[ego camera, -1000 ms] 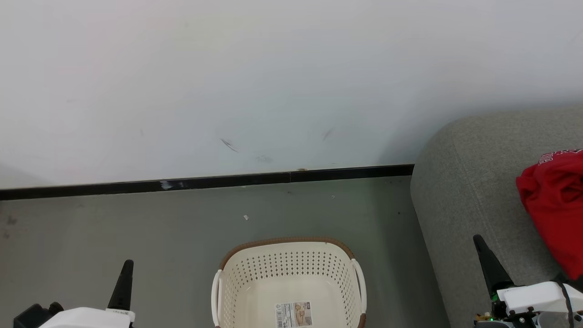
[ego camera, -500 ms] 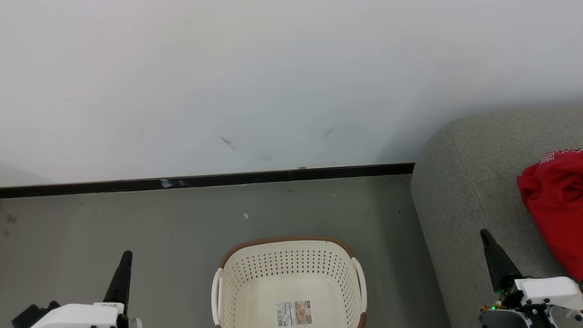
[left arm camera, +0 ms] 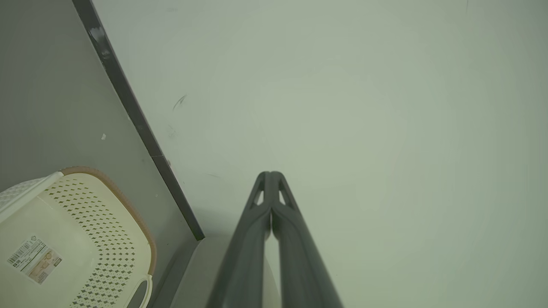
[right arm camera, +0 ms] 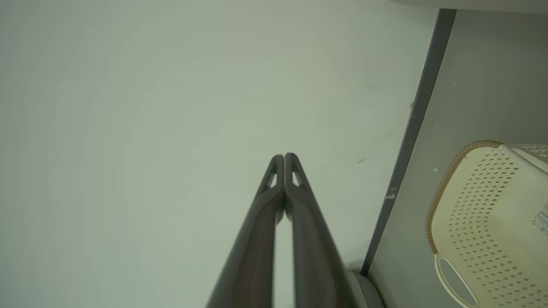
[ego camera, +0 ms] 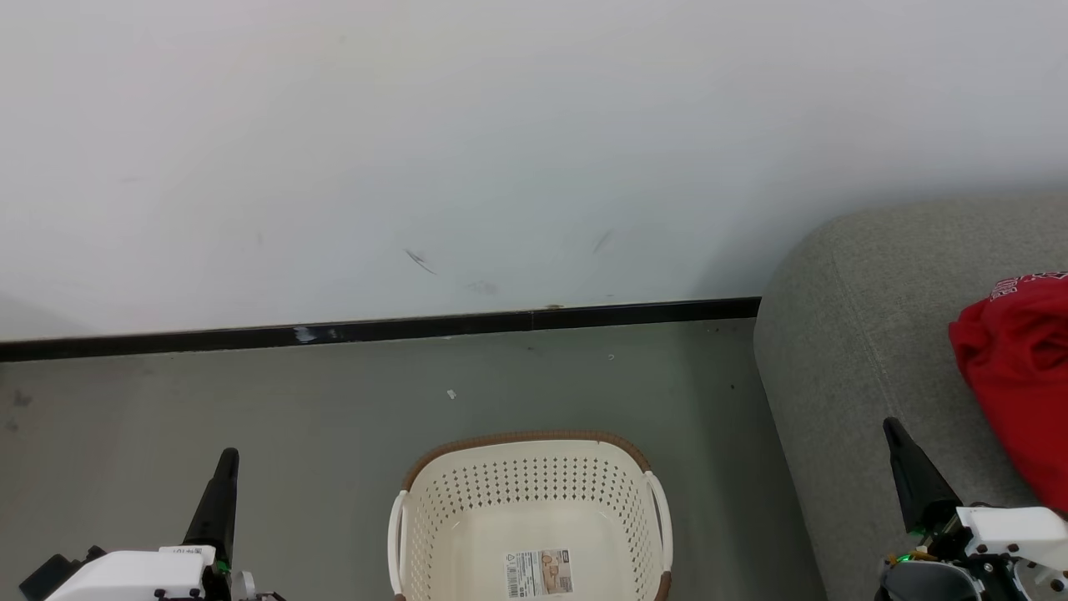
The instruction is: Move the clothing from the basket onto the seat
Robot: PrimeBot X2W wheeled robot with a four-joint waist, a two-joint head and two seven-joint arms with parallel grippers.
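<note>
Basket (ego camera: 526, 484): sat on the floor (ego camera: 250, 401).
Clothing (ego camera: 1018, 392): lay on the seat (ego camera: 851, 334).
Left hand (ego camera: 226, 457): clenched, grasping nothing.
Right hand (ego camera: 894, 430): clenched, grasping nothing.

basket (ego camera: 534, 484): cream plastic, smooth, perforated | rim (ego camera: 526, 437): brown, woven look | label (ego camera: 538, 574): printed paper sticker | seat (ego camera: 851, 351): grey woven cloth, matt, coarse | clothing (ego camera: 1014, 392): red soft cloth, creased | floor (ego camera: 334, 417): grey, smooth, matt | wall (ego camera: 501, 150): white, matt, scuffed | skirting (ego camera: 417, 330): black, faint sheen | left claw (ego camera: 226, 457), right claw (ego camera: 894, 427): dark, matt, smooth
</note>
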